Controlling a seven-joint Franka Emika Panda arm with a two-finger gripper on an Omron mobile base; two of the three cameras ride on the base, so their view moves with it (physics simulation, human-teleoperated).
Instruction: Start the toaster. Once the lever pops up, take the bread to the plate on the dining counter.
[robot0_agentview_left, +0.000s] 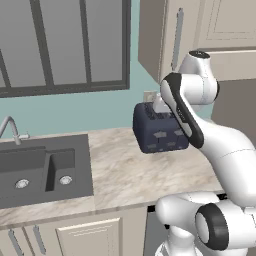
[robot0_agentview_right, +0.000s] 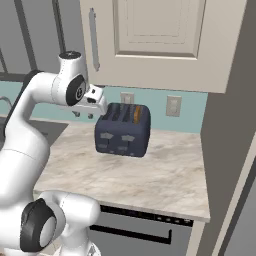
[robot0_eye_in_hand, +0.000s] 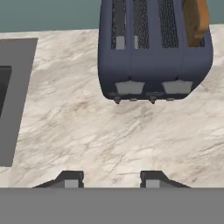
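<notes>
Hand view looks down on toaster (robot0_eye_in_hand: 153, 52), bread (robot0_eye_in_hand: 195, 19) upright in its end slot; gripper (robot0_eye_in_hand: 111, 180) hovering before toaster, fingers parted, empty. Likely light, stiff, crumbly: pinch exposed top edge gently

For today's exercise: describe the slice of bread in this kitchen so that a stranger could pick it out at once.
Start at the marble worktop beside the dark sink, then find the navy-blue toaster standing near the wall. The bread stands upright in the toaster's slot farthest from the sink, poking out above the top. It is the one tan-brown thing there; the other slots show bare grilles.
</notes>
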